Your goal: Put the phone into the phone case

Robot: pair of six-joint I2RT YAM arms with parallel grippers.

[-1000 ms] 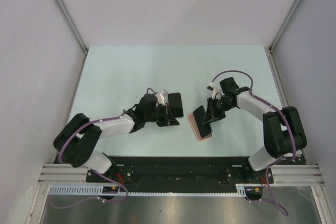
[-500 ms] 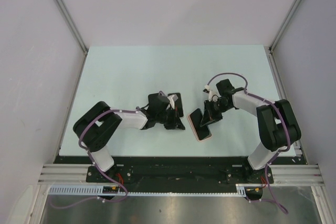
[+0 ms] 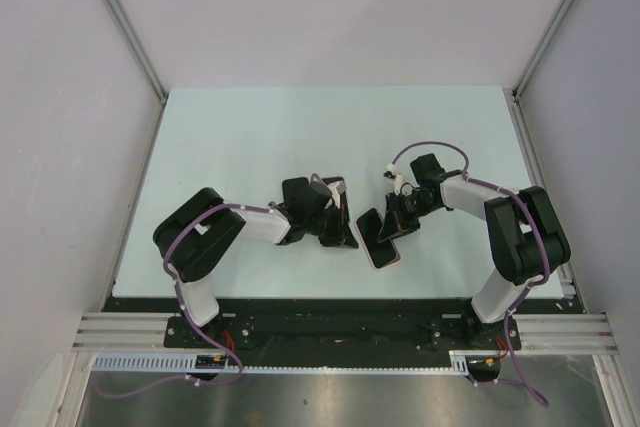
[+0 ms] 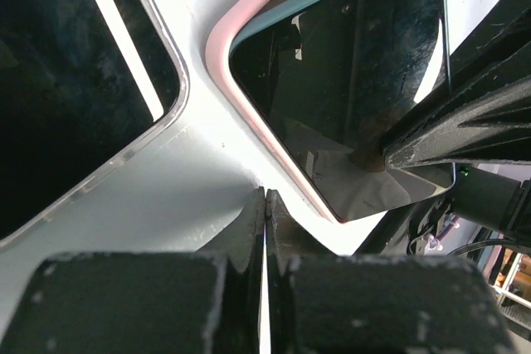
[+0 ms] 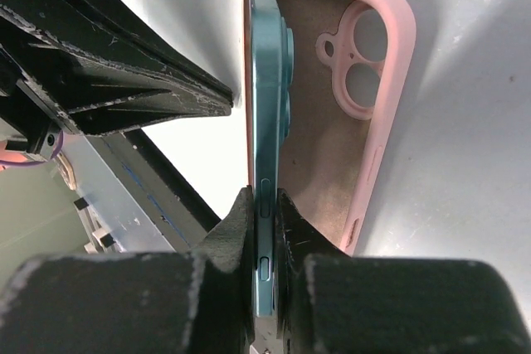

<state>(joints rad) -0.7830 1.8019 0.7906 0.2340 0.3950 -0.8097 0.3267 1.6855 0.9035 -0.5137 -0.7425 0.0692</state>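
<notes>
A teal phone (image 5: 265, 105) with a black screen (image 4: 348, 80) stands tilted on its long edge, its lower side resting in the pink phone case (image 5: 377, 97). The case lies open side up near the table's front in the top view (image 3: 388, 255). My right gripper (image 5: 264, 213) is shut on the phone's edge, over the side buttons; it also shows in the top view (image 3: 398, 219). My left gripper (image 4: 265, 205) is shut and empty, its tips on the table just beside the case's pink rim (image 4: 236, 97), left of the case in the top view (image 3: 350, 239).
A second dark slab with a silver rim (image 4: 75, 72) lies on the table just left of the case, partly under my left wrist in the top view (image 3: 338, 187). The pale table (image 3: 250, 137) is walled on three sides.
My left arm has swung right, and its shut tips have come up against the case's left side. My right gripper has shifted the phone slightly left and nearer, still over the case.
</notes>
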